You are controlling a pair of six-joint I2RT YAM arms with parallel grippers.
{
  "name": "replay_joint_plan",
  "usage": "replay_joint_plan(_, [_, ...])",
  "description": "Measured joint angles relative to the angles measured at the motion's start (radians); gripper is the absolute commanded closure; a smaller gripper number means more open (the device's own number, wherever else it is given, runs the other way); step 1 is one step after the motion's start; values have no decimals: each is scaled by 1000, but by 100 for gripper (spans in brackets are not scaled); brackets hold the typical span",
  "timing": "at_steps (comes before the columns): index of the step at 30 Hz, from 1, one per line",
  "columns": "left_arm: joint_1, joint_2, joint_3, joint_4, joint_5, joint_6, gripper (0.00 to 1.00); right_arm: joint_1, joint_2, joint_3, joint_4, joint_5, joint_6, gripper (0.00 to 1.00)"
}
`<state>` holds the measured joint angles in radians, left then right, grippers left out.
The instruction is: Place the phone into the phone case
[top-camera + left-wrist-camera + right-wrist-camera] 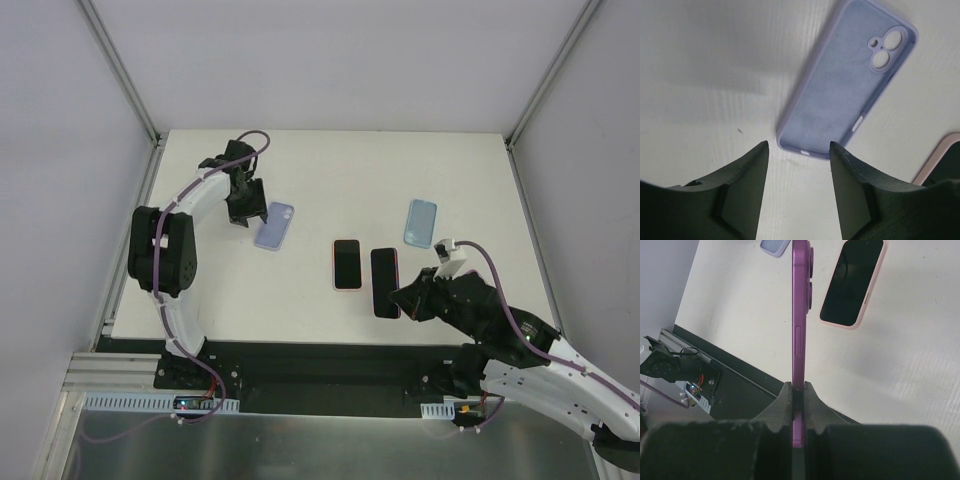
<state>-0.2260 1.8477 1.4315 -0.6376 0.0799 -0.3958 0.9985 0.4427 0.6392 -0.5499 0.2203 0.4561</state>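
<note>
One lilac case (845, 85) lies seemingly clear beyond the left end effector (798, 146).

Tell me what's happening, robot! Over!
Left fingers open by lilac case. Right fingers shut on purple phone, screen-up. Pink phone lies between.

Right tool (403, 298) grips the dark phone (384, 280) beside the pink-edged phone (346, 264).

A robotics lab test cell: a plain white table (330, 170) is boxed in by blank pale panels (50, 150) on aluminium posts (120, 68), with a left arm (165, 250) and right arm (500, 335) bolted to a black rail (320, 378), slotted cable ducting (140, 403) and bare electronics (695, 390) along its near edge.
</note>
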Motion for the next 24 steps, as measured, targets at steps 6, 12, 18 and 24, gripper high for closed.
replay_joint_plan(6, [9,132,80,-10,27,70,51,1,0,0,-1,0,4,96])
replay_joint_plan(12, [9,188,111,-35,23,103,56,3,-12,0,-1,0,5,96])
replay_joint_plan(18, [9,217,118,-45,23,107,64,3,-14,0,-1,0,5,96])
replay_joint_plan(24, [9,231,118,-53,25,108,89,5,-14,0,-1,0,5,96])
